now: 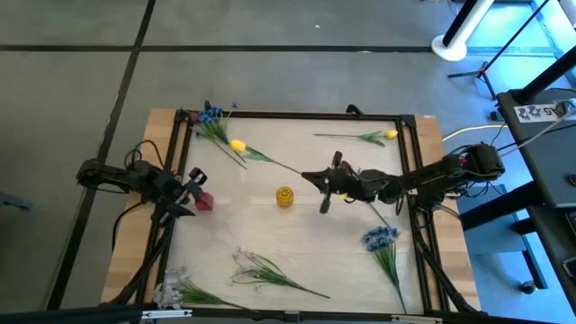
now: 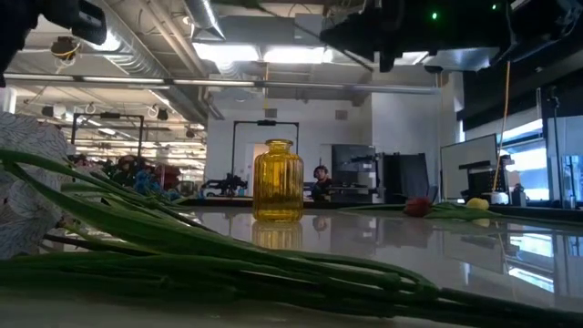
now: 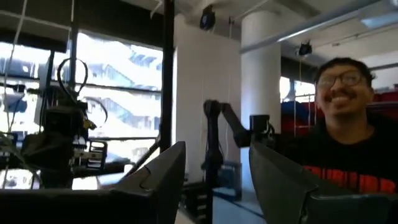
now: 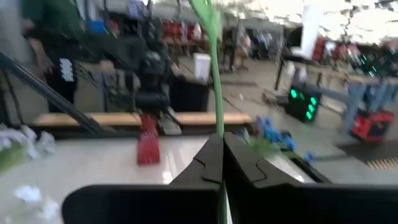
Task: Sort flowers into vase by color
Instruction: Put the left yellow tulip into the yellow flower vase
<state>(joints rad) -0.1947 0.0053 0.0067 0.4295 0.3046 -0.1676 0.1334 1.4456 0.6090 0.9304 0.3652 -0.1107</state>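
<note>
Near the centre of the high view, a yellow tulip's green stem point(image 4: 216, 74) stands pinched between the shut fingers point(image 4: 249, 171) of the right gripper point(image 1: 326, 191); the right wrist view shows the stem rising straight up out of the closed pair, its bloom out of frame. The gripper hangs just right of the yellow vase point(image 1: 284, 197), which stands upright at mid-desk and appears as a ribbed amber jar point(image 2: 278, 180) in the low view.

Other flowers lie flat around the desk point(image 1: 306, 252):
- a blue cluster point(image 1: 210, 116) at upper left;
- a second yellow tulip point(image 1: 391, 134) at upper right;
- a blue bloom point(image 1: 380, 238) at lower right, its stem pointing toward the bottom edge;
- white sprigs point(image 1: 252, 267) at lower centre and more point(image 1: 169, 290) at lower left.

At the left edge, the left gripper point(image 1: 192, 191) waits with a red vase point(image 1: 203, 201) next to its tips. The left wrist view shows its two fingers point(image 3: 163, 180) parted with nothing between them; whether they touch the red vase cannot be told. A person in a black shirt point(image 3: 348, 143) appears beyond that arm in the room.
</note>
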